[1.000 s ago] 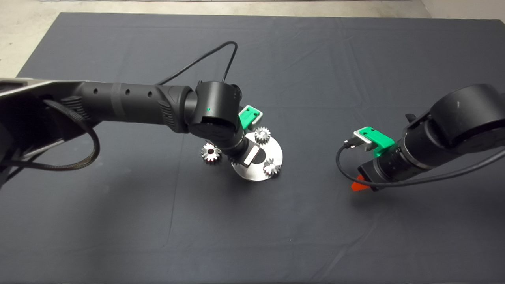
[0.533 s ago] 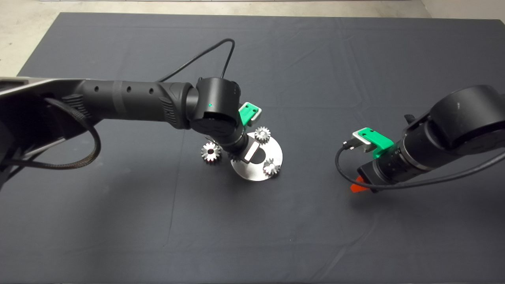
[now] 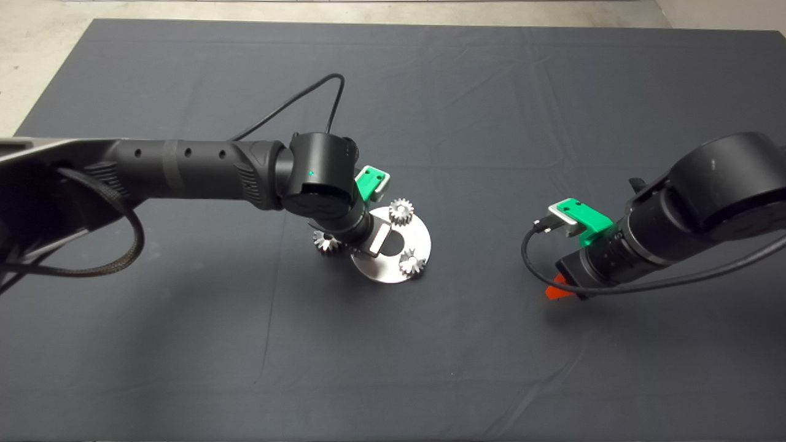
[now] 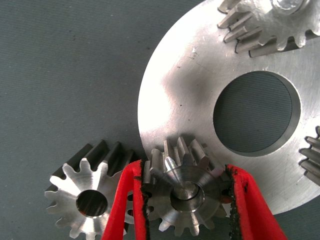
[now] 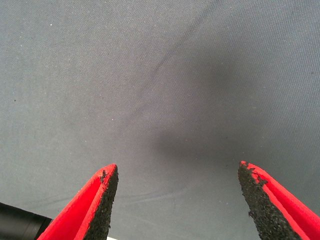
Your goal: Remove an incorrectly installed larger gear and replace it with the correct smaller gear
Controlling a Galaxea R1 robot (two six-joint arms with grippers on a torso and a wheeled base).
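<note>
My left gripper (image 4: 182,200) fingers (image 4: 125,205) pinch the seated smaller gear (image 4: 182,192), but the steel plate (image 4: 185,95) has slid left toward the discarded larger gear (image 4: 85,197), so I should release.

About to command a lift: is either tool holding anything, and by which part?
The left tool grips the shiny silver smaller gear across its toothed rim, over the round silver plate. The right tool holds nothing.

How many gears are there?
4: one between the left end effector's fingers on the plate, two more on it, one on the mat beside it.
</note>
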